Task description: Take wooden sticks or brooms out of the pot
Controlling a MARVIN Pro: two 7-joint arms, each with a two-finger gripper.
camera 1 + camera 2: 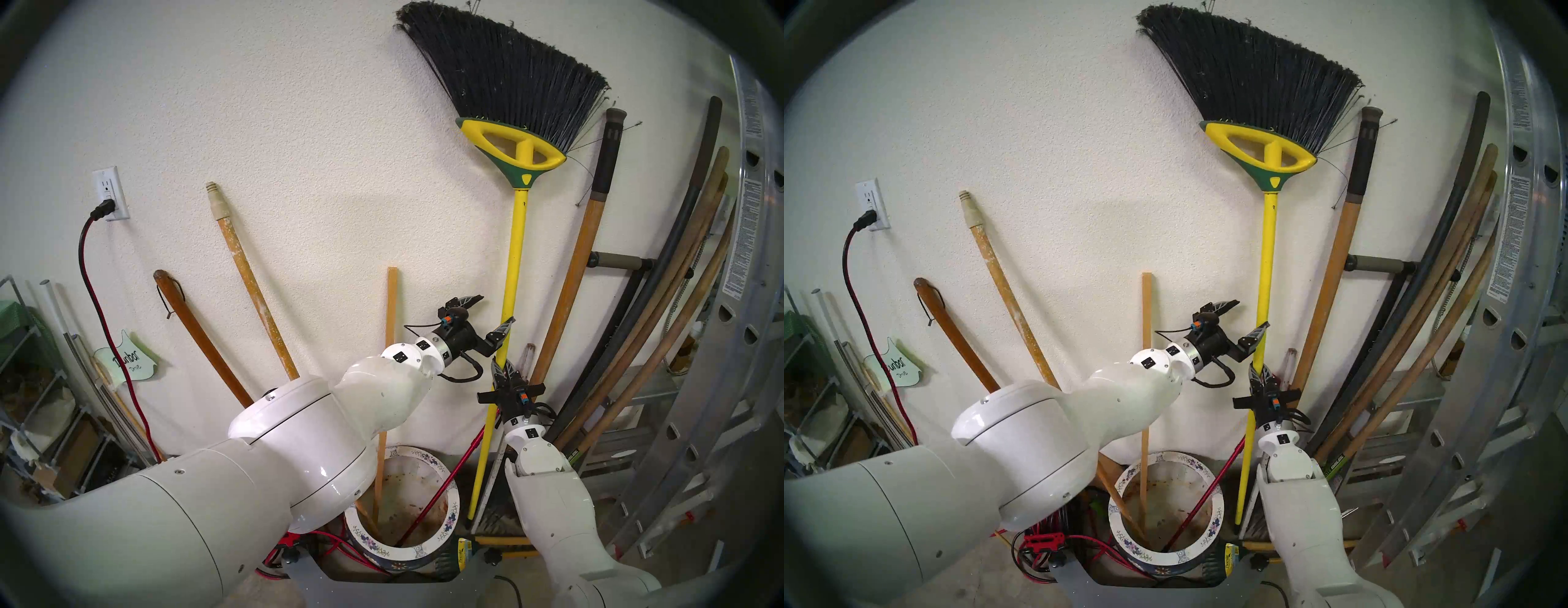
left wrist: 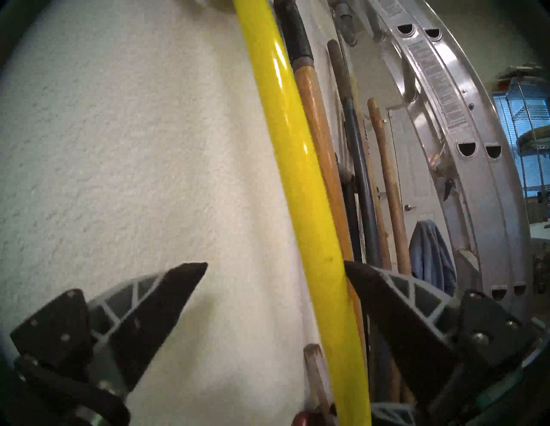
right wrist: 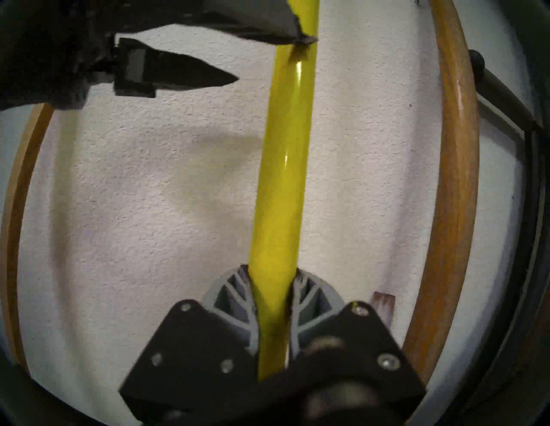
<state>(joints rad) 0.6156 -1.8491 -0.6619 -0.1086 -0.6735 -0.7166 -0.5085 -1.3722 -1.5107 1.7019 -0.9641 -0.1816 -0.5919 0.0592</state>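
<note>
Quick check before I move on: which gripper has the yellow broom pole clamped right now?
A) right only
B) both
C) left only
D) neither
A: in the right wrist view the right gripper is shut on the yellow broom pole, while the left gripper stands open, the pole just off its lower finger.

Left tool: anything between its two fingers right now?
Yes: the yellow broom pole runs between the open fingers of the left tool, against the right-hand one; clearest in the left wrist view.
</note>
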